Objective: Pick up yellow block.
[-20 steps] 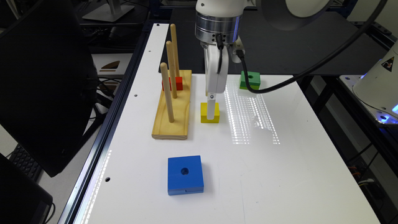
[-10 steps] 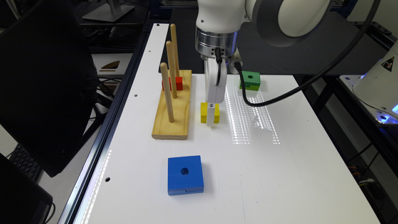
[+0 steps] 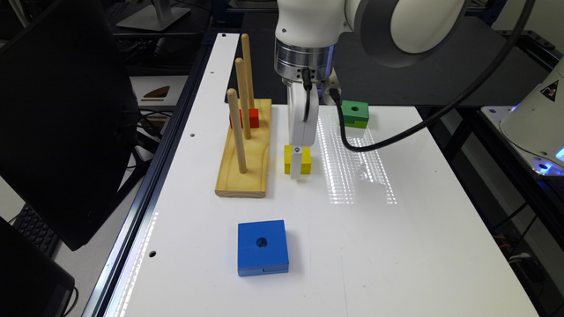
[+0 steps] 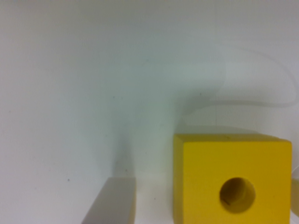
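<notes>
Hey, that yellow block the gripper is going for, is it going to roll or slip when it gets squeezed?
The yellow block looks rigid and flat-sided, so it probably won't roll. Its painted faces may be a little slick. Being small, it is likely light for the gripper.

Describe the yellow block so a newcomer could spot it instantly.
Start at the pale wooden peg base on the white table. Just to its right in the exterior view, under the gripper, is the yellow block. It is smaller than the blue block and the only yellow piece.
</notes>
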You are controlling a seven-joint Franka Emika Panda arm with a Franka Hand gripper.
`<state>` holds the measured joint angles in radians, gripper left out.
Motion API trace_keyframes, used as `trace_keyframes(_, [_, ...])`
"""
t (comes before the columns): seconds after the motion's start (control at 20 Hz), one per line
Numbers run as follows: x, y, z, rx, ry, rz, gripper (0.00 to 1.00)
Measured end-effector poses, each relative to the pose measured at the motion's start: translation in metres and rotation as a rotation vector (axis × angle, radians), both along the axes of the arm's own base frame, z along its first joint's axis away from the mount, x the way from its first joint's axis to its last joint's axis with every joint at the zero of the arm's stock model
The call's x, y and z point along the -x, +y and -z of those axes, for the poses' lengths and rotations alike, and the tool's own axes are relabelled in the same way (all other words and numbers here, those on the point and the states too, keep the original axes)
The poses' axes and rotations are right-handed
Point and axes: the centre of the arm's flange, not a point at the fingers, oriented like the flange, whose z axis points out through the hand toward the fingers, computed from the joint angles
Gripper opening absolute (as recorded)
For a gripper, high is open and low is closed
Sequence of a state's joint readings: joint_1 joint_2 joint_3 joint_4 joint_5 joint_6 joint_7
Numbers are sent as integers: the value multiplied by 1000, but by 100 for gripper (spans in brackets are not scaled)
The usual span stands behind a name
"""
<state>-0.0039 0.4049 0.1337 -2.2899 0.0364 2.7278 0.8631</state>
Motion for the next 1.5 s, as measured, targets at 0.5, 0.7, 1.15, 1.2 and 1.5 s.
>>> trace_keyframes(0.5, [0,2,5,1,2,-5,100])
trace_keyframes(0.7, [0,2,5,1,2,-5,0])
trace_keyframes(1.15, [0,1,5,1,4,-4,0])
trace_keyframes(1.2, [-1,1,3,2,2,-4,0])
trace_keyframes(1.5, [-3,0,-38,11,3,-9,0])
